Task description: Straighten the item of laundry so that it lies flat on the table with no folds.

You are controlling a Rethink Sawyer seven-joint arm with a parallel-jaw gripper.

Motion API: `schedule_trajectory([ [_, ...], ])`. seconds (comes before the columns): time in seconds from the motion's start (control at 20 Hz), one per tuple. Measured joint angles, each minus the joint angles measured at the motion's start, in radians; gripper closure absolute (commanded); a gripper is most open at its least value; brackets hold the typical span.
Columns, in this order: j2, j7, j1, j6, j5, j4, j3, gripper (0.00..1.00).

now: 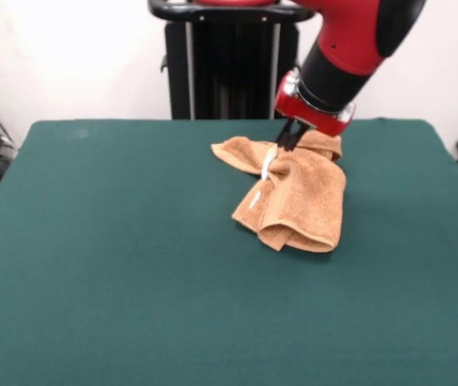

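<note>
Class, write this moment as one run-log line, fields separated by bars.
arm: over table's far side | tool: down at towel, grip unclear | towel: bunched, folded, not flat | table: green

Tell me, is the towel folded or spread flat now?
Folded. The towel lies bunched on the table, with layers doubled over at its near end and pinched at the top, where the tool meets it.

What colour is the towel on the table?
Orange-tan, the towel; seen in the front view.
</note>
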Motion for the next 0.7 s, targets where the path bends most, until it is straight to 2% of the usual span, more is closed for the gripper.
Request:
schedule_trajectory([
  [0.45,0.022,0.0,0.062,0.043,0.0,-0.008,-0.074,1.0],
  [0.7,0.075,0.0,0.077,0.043,0.001,-0.031,-0.087,1.0],
])
